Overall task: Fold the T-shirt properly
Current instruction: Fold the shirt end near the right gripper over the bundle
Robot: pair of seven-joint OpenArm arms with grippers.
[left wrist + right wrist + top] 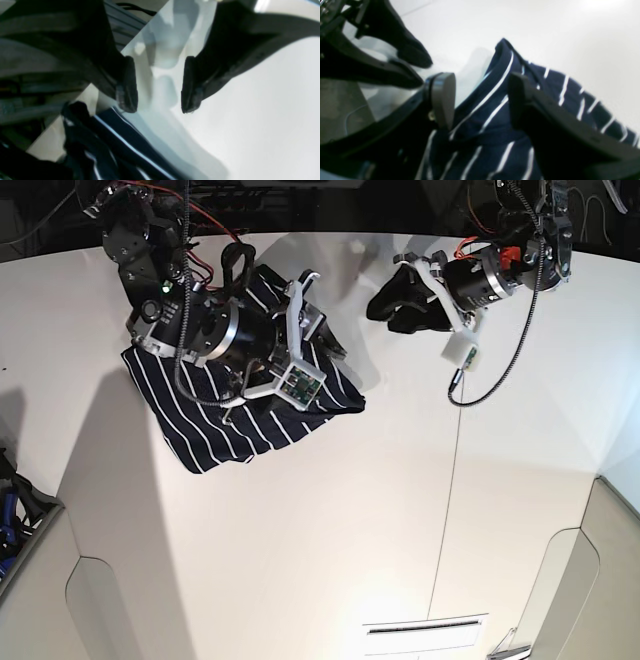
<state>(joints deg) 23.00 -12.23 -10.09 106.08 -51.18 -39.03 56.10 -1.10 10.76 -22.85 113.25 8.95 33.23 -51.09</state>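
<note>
Right hand (480,100) jaws apart high above T-shirt (492,120), gripping nothing: move to its left side, leave it lying. Left hand (158,85) open, empty above counter (262,112).

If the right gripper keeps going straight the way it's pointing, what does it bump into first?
Most likely the T-shirt. The right gripper is open, and striped fabric fills the gap between its fingers, right ahead of them. How close it is remains unclear in this blurry view.
</note>
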